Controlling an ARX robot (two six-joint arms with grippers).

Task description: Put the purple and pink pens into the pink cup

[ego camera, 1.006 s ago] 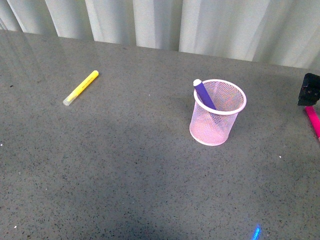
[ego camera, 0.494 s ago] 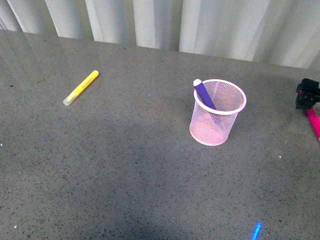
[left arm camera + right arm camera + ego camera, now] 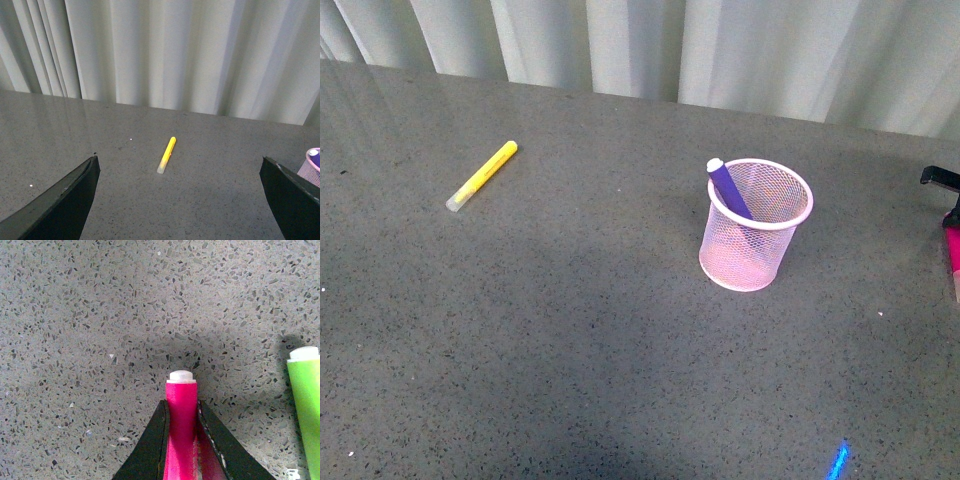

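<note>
- The pink cup (image 3: 757, 225) stands upright on the grey speckled table (image 3: 570, 330), right of the middle in the front view.
- The purple pen (image 3: 728, 188) is inside the cup. It leans with its pale cap poking above the rim on the far left side.
- The pink pen (image 3: 181, 430) is well to the right of the cup, at the edge of the front view. It sits between the two fingers of the right gripper (image 3: 181, 407), which press against its sides, pale cap pointing away from the wrist.
- I cannot tell whether the pink pen touches the table.
- A green marker (image 3: 306, 405) lies on the table just beside the pink pen.
- The left gripper (image 3: 179, 159) is spread wide and holds nothing, above the table.
- A yellow marker (image 3: 482, 175) lies flat on the table, far left of the cup.
</note>
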